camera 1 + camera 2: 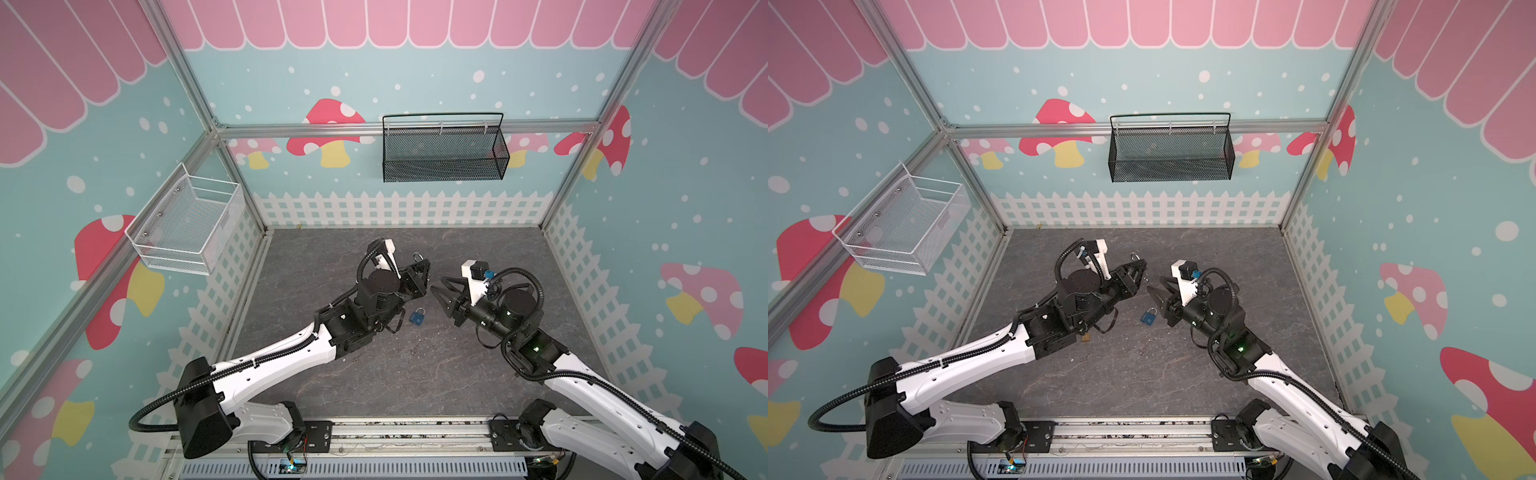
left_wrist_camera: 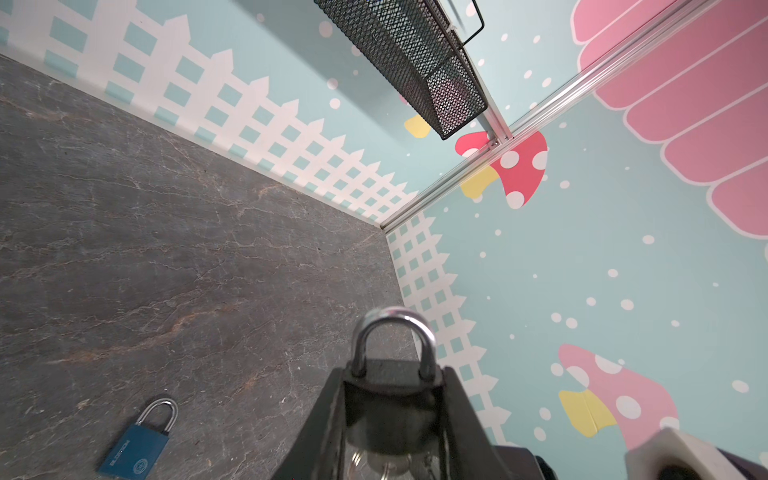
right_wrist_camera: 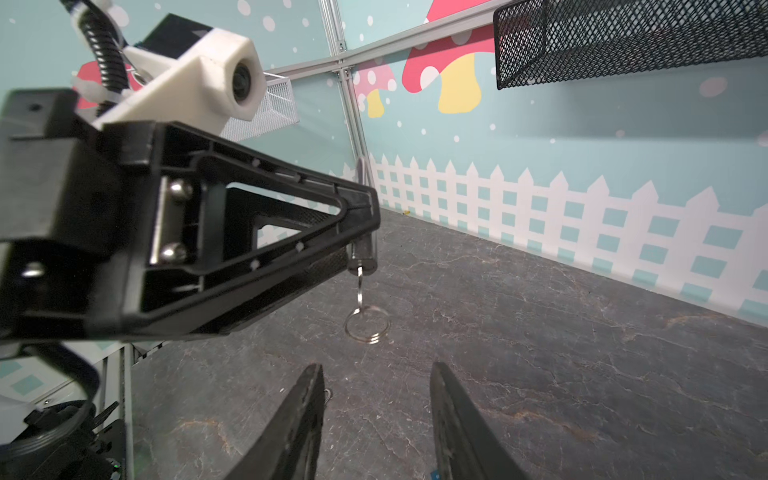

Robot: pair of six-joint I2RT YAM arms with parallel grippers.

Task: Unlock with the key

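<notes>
My left gripper (image 1: 419,270) (image 2: 392,374) is shut on a black padlock (image 2: 390,403) and holds it above the table, silver shackle (image 1: 419,257) pointing away from the wrist. In the right wrist view a key (image 3: 360,284) sticks out of the padlock's underside (image 3: 365,253), and a key ring (image 3: 366,324) hangs from it. My right gripper (image 1: 437,284) (image 3: 376,370) is open and empty, a short way from the ring and pointing toward it. It touches neither ring nor key.
A blue padlock (image 1: 417,316) (image 2: 137,444) lies flat on the grey table between the two arms. A black mesh basket (image 1: 442,149) hangs on the back wall and a white wire basket (image 1: 187,224) on the left wall. A small brown object (image 1: 1086,337) lies beside the left arm.
</notes>
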